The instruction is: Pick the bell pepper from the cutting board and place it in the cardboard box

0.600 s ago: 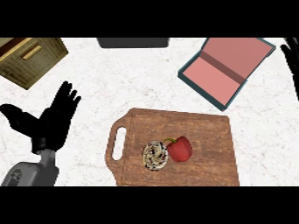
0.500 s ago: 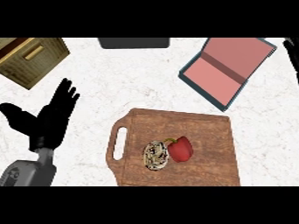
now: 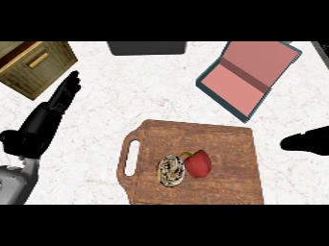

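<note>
Bell pepper (image 3: 198,163) sits on my cutting board (image 3: 217,144); left hand (image 3: 50,113) hovers with straight fingers, right hand (image 3: 316,142) grip I cannot tell.

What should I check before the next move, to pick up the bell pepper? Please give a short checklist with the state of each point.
1. Bell pepper lies on the cutting board: ok.
2. Nothing covers the pepper: ok, but a round speckled item touches its left side.
3. Right hand near the board's right edge: ok; whether its fingers are open: cannot tell.
4. Left hand open, away from the board: ok.
5. Cardboard box in view, top open: ok.
</note>
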Robot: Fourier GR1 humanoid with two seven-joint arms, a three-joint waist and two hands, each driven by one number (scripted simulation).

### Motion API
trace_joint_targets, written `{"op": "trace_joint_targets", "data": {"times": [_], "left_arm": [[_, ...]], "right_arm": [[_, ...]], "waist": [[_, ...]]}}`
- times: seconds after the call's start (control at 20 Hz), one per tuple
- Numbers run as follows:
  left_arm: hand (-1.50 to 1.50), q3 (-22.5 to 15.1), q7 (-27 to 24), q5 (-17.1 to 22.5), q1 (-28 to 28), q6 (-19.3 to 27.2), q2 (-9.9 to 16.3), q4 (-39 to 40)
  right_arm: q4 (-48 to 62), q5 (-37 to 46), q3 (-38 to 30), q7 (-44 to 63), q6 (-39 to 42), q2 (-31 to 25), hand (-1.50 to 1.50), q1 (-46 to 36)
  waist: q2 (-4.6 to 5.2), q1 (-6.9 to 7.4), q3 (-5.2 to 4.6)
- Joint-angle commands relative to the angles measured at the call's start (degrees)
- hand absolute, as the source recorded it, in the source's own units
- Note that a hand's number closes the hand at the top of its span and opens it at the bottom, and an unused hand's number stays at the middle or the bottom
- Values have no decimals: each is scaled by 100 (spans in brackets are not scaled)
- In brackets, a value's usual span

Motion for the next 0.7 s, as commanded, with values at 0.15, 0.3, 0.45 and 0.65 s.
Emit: {"op": "trace_joint_targets", "data": {"times": [0.15,0.3,0.45,0.65], "left_arm": [[0,-84,-326,-200,-115,-409,139,113],[0,-81,-534,-365,79,-289,27,111],[0,-11,-581,-388,40,-345,43,245],[0,6,-407,-414,18,-333,68,-1]], "right_arm": [[-426,1653,578,-1419,303,-438,-150,346],[-638,2448,796,-1723,98,-504,-150,682],[-1356,2717,902,-956,510,-1068,-150,801],[-1941,3431,1310,-289,992,-1561,-150,748]], "waist": [[62,155,10],[55,154,9],[28,66,1],[13,99,1]]}}
